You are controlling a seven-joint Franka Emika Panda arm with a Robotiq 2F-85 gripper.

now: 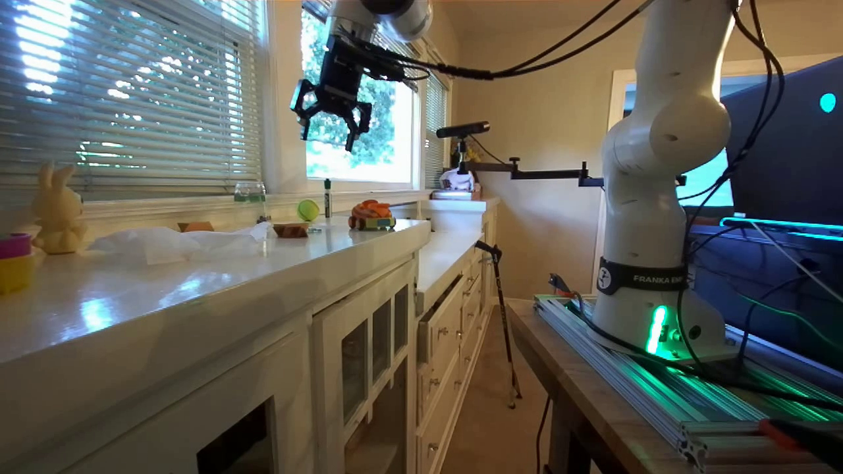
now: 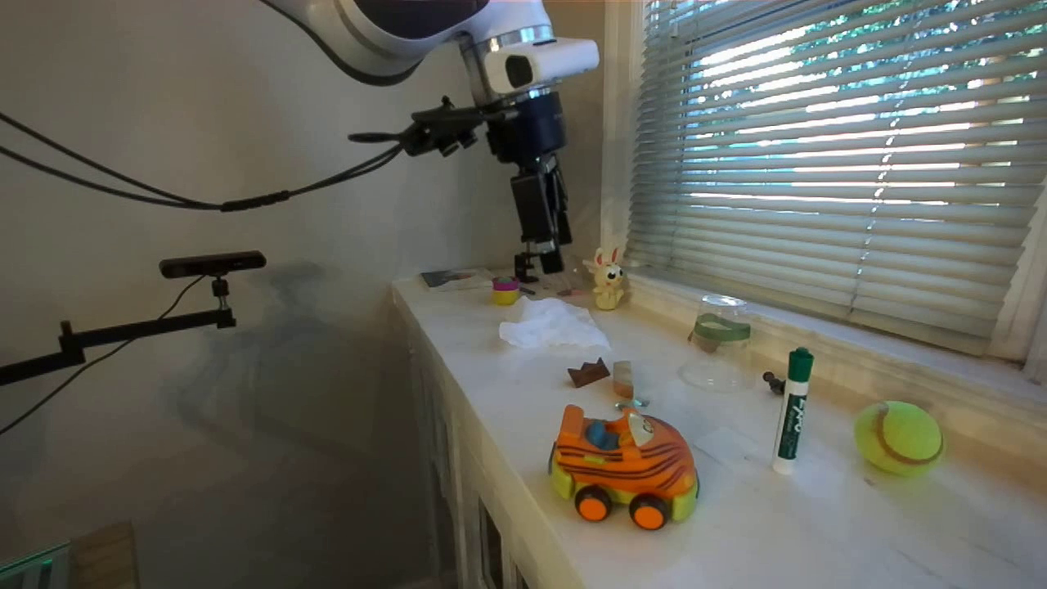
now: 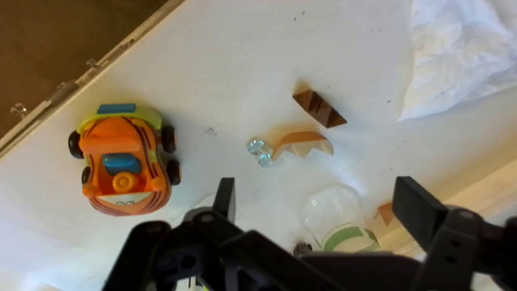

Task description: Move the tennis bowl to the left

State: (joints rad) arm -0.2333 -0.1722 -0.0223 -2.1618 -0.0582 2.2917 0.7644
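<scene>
The tennis ball (image 2: 903,439) is yellow-green with a brownish line, the toy car (image 2: 626,469) orange with dark stripes, and the marker (image 2: 790,421) white with a green cap (image 2: 801,365).

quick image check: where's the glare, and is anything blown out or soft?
In an exterior view, the window behind the gripper is partly blown out and the glossy countertop throws glare; in an exterior view, the blinds show overexposed bands, while the tennis ball looks fairly sharp; in the wrist view, the gripper's dark fingers look slightly soft.
</scene>
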